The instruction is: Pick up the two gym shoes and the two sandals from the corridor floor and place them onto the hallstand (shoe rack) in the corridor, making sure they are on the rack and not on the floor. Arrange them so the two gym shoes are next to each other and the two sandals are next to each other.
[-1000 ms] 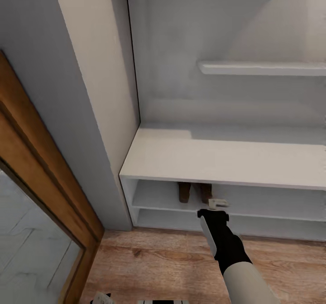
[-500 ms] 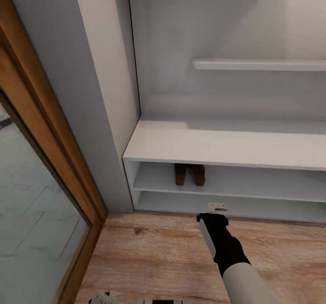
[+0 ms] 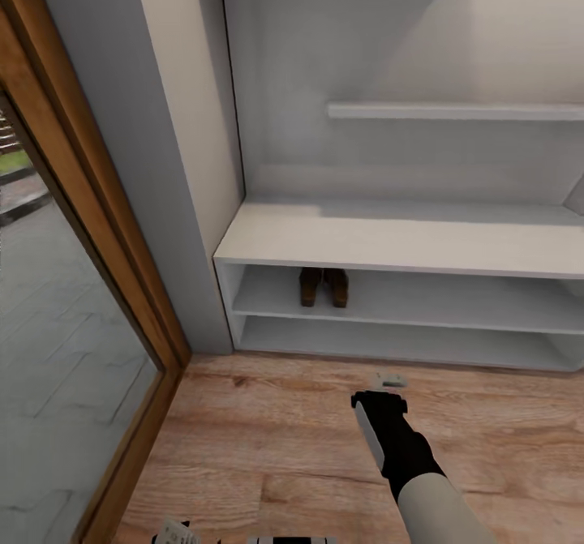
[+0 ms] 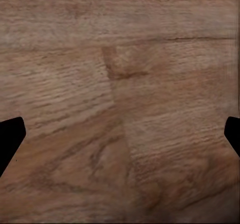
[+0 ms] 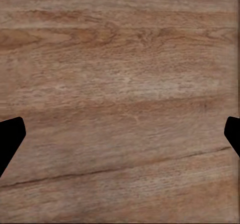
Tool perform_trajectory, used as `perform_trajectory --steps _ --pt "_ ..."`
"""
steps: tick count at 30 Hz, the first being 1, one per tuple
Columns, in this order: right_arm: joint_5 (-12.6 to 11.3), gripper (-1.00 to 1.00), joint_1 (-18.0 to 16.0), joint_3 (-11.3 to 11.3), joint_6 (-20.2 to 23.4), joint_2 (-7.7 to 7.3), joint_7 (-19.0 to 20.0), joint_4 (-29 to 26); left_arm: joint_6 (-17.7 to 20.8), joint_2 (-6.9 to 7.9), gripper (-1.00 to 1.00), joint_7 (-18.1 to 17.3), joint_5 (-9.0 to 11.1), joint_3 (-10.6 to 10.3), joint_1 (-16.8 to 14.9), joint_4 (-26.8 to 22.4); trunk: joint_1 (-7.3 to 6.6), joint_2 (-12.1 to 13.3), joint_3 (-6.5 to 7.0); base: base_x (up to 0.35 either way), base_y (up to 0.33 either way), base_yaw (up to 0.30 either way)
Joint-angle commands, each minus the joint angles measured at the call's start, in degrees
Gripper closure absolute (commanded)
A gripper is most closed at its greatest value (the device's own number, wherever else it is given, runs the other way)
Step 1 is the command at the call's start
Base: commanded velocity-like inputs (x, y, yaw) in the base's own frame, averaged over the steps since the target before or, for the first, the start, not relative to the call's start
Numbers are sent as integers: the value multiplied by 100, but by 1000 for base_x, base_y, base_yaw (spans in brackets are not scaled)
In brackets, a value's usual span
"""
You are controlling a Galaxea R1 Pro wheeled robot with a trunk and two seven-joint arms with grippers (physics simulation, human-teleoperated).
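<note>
The right gripper (image 3: 391, 381), a pale two-fingered claw on a black wrist and cream forearm, hangs over bare floor with nothing in it. In the right wrist view its dark fingertips (image 5: 11, 140) sit at the far edges with wood grain between them, so the jaws stand wide apart. The left gripper (image 4: 120, 134) reads the same in its own wrist view: tips spread, nothing held, planks beneath.

Under both hands lies the light brown wood-plank corridor floor (image 3: 268, 455), and no shoe lies on the stretch within reach. Ahead of the right hand, well apart from it, stands the low, wide white hallstand with two open shelf tiers (image 3: 405, 248). On its upper tier, ahead and slightly to the left of the right hand, the two small brown leather sandals (image 3: 324, 286) sit touching side by side, so that half of the job looks done. A white floating wall shelf (image 3: 454, 111) hangs above. Far to the left of the hand runs a wooden door frame (image 3: 97, 228) around a glass panel.

The cream-white gym shoes appear nowhere here, so the step in hand is most likely finding them. Doing it well means keeping both hands open and raised off the planks while the base turns, steering the arm wide of the rack's front edge, and leaving room beside the sandals undisturbed for the sneakers to go together.
</note>
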Motion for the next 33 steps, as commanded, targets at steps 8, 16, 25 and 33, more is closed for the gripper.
perform_trajectory --steps 8,16,25,33 --pt "42 -100 4 -1 -773 -48 6 657 -20 5 -100 -33 -27 214 -2 16 -5 -2 -4 -332 -121 0" --pt "47 -100 5 17 -1780 -508 26 1587 -20 21 -100 -33 -28 256 -2 17 -5 -2 -4 -329 -100 0" --pt "483 -100 25 29 -4388 -1047 423 4002 -29 60 -100 -41 -58 942 68 35 -5 -2 -4 -79 -22 -18" --pt "567 -100 239 29 -5309 -1194 441 4231 -325 75 -100 -29 -76 1162 78 65 -5 -2 -4 -1 0 -1"
